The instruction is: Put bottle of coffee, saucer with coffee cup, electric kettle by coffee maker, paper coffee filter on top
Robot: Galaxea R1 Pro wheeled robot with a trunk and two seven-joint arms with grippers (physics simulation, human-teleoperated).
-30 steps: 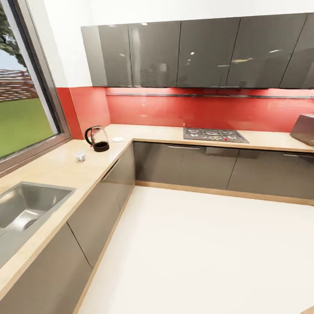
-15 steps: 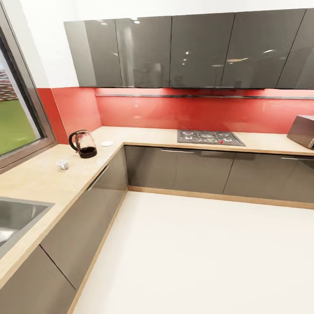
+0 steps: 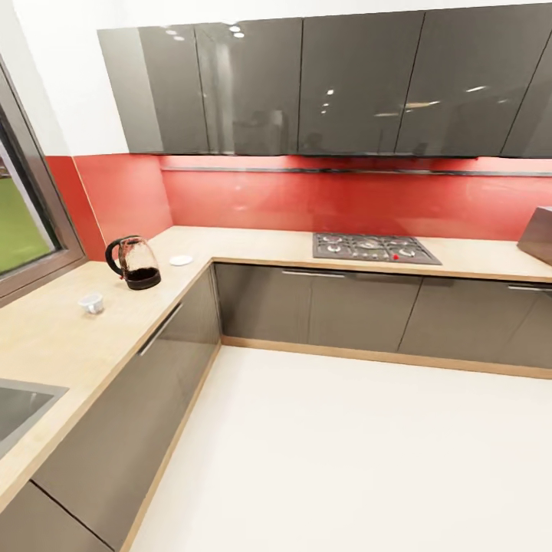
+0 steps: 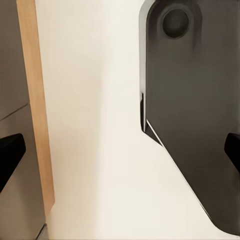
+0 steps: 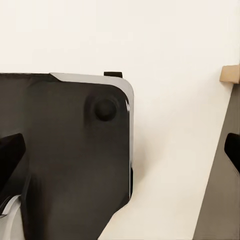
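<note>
At the far left of the head view, a corner of the steel sink (image 3: 19, 410) is showing, set into the kitchen countertop (image 3: 69, 345), which is running along the window (image 3: 23, 222) wall and then turning the corner along the red backsplash (image 3: 345, 199). Further along that counter, the coffee cup (image 3: 91, 303) is sitting upright by itself on the bare surface, well apart from the sink. Beyond it, the electric kettle (image 3: 134, 263) is standing upright on its black base near the inner corner, its lower half looking dark. Just beside the kettle, closer to the corner, the saucer (image 3: 181, 261) is lying flat with nothing on it, so cup and saucer are resting apart with the kettle between them. Grey cabinet fronts (image 3: 307, 303) are running below the counter and glossy grey wall cabinets (image 3: 322, 84) are hanging above. Moving right, a gas hob (image 3: 374, 248) is sitting in the back stretch of counter, and at the far right edge a slanted metallic appliance (image 3: 539, 234) is partly cut off. In the wrist views, the left gripper (image 4: 120, 152) is pointing down at the pale floor (image 4: 95, 125) beside the robot's dark base (image 4: 195, 100), its fingertips spread wide with nothing between them, and the right gripper (image 5: 120, 150) is likewise standing parted and empty over the same floor.
</note>
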